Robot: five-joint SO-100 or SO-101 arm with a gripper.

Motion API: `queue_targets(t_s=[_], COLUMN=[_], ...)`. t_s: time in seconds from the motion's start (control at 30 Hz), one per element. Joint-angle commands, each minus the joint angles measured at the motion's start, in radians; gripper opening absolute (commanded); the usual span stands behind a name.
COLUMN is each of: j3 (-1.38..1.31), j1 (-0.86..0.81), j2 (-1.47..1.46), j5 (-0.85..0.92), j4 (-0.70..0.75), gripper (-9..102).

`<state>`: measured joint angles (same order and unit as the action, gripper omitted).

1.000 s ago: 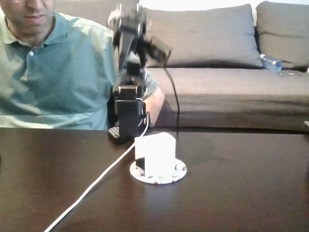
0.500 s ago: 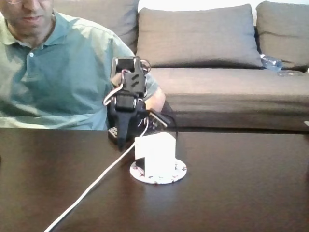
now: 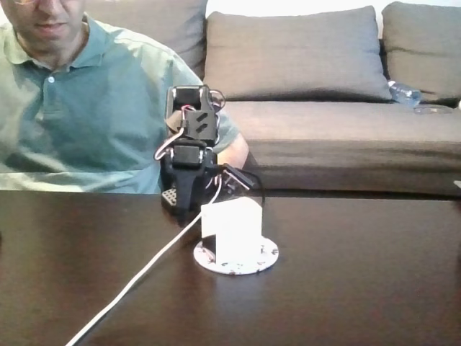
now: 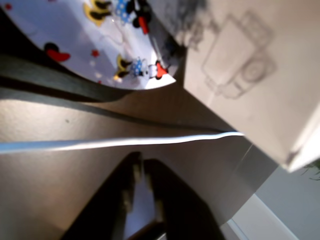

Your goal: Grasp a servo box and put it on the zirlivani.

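Note:
The white servo box (image 3: 232, 229) stands upright on the zirlivani (image 3: 268, 254), a flat white disc with small dark marks, at the middle of the dark table in the fixed view. Behind it the black arm is folded low, and its gripper (image 3: 189, 207) points down at the table just behind and left of the box, apart from it. In the wrist view the box (image 4: 250, 75) is at the upper right and the disc (image 4: 90, 45) at the upper left. The gripper (image 4: 141, 164) rises from the bottom edge, its dark fingers closed together with nothing between them.
A white cable (image 3: 137, 277) runs from the arm's base across the table (image 3: 360, 288) to the front left, passing just left of the disc. A person in a green shirt (image 3: 79, 108) sits behind the table at the left. A grey sofa (image 3: 324, 108) holding a bottle (image 3: 403, 92) is behind.
One second ago the arm was raised and blurred above its base. It has since folded down behind the box and has barely moved in the last half second. Box and disc are unmoved.

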<state>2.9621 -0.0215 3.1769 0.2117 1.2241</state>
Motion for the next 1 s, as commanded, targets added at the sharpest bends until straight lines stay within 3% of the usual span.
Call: queue_targets(t_s=[0.0, 0.97], j3=[-0.006, -0.005], j1=[0.006, 0.006], j2=[0.005, 0.005], j5=[-0.015, -0.025], j4=[0.005, -0.014], gripper=[0, 0])
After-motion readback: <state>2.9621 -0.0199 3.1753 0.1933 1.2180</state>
